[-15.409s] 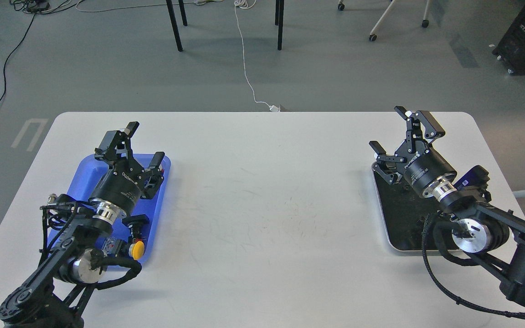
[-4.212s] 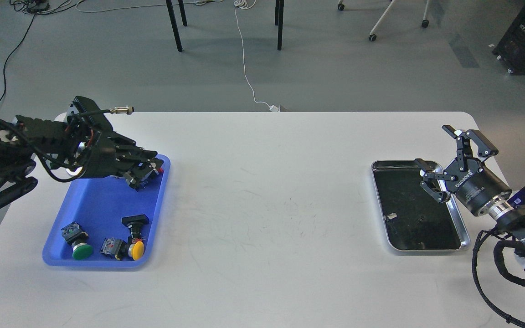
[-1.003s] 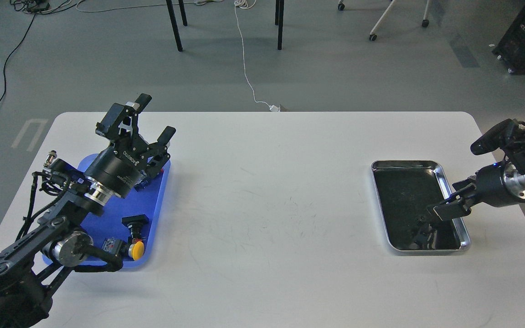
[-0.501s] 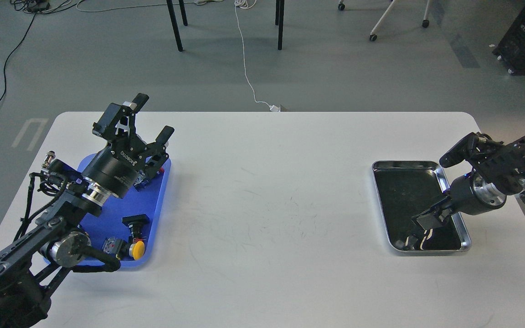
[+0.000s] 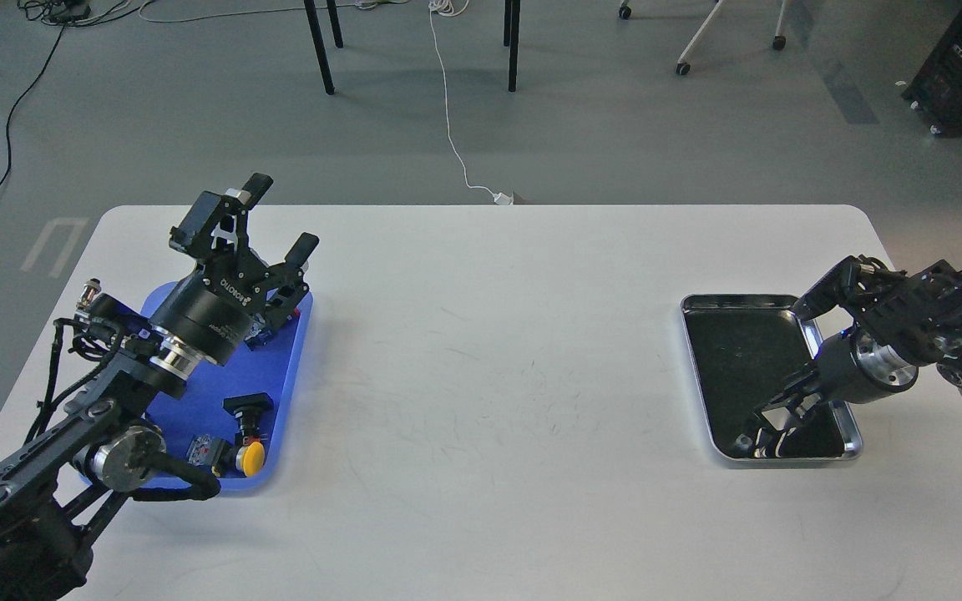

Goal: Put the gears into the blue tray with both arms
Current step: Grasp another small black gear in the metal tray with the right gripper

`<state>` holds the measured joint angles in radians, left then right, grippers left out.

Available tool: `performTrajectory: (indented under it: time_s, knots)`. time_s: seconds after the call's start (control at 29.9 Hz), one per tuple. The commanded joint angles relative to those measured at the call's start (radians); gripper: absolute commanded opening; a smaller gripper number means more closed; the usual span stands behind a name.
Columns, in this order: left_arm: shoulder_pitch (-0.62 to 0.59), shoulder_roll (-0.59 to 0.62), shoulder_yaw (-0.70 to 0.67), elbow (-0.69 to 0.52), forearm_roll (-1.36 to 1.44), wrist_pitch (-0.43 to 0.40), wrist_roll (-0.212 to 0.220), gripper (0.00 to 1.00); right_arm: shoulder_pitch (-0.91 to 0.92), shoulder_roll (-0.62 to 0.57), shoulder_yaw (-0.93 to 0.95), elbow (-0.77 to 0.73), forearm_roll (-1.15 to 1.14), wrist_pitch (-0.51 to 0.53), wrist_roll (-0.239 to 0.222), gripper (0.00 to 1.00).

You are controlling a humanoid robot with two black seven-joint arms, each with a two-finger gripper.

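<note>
Two black arms work at opposite ends of a white table (image 5: 481,376) with rounded corners, its top marked by faint scuffs near the middle. Behind it lies a grey floor crossed by a white cable (image 5: 450,125) and a black cable (image 5: 5,142), with dark table legs (image 5: 318,46) and the castors of a chair (image 5: 682,68) at the far edge of the room.

At the table's left end sits the blue tray (image 5: 289,392), its long axis running from the near edge toward the far edge and leaning slightly right at the far end. A yellow-capped push-button (image 5: 252,457) lies in its near right corner, with a black-topped one (image 5: 248,407) just beyond it. The left gripper (image 5: 277,215) hangs above the tray's far end, pointing up and away, its two fingers spread wide apart with nothing between them.

At the right end lies a steel tray (image 5: 782,300) with a black inside, its long axis likewise running near to far. The right gripper (image 5: 761,436) reaches in from the right and points down and leftward into the tray's near part. Its tips are low against the dark floor of the tray, and whether the fingers are apart or together cannot be told. The gears are too small and dark to pick out against that black surface, and none can be made out in the blue tray.
</note>
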<state>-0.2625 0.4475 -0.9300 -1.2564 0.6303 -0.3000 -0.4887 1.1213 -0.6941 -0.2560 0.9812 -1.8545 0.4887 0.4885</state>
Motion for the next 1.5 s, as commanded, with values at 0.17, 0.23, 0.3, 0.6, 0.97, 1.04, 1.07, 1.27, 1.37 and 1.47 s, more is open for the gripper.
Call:
performTrajectory:
  time_s: [0.17,0.23,0.3,0.6,0.97,1.04,1.07,1.27,1.37,1.47]
  knots:
    - [0.002,0.0,-0.004,0.0,0.0,-0.001,0.0,0.98,-0.006,0.005,0.0,-0.004,0.0,0.0,0.0,0.56]
    - [0.002,0.0,-0.004,0.0,0.0,-0.001,0.0,0.98,-0.006,0.005,0.0,-0.006,0.0,0.0,0.0,0.48]
    - [0.002,0.0,-0.004,0.0,0.0,-0.001,0.0,0.98,-0.006,0.007,0.0,-0.006,0.0,0.0,0.0,0.46]
    - [0.003,-0.001,-0.004,0.0,0.0,-0.001,0.0,0.98,-0.006,0.008,0.0,-0.013,0.0,0.0,0.0,0.28]
    - [0.003,-0.006,-0.004,0.0,0.002,-0.001,0.0,0.98,0.002,-0.002,0.004,-0.001,0.001,0.0,0.0,0.2]
    - [0.002,-0.004,-0.004,-0.001,0.002,-0.001,0.0,0.98,0.006,-0.018,0.007,0.014,0.001,0.0,0.0,0.2]
    - [0.002,-0.003,-0.004,-0.001,0.002,-0.001,0.0,0.98,0.014,-0.031,0.011,0.03,0.001,0.0,0.0,0.2]
    - [0.002,0.0,-0.004,-0.001,0.0,-0.002,0.0,0.98,0.116,-0.09,0.014,0.14,0.003,0.0,0.0,0.2]
    - [0.002,0.0,-0.004,-0.001,0.0,-0.002,0.0,0.98,0.17,-0.067,0.014,0.143,0.009,0.0,0.0,0.2]
    - [0.002,0.0,-0.004,-0.001,0.0,-0.002,0.0,0.98,0.204,0.008,0.012,0.133,0.012,0.0,0.0,0.21]
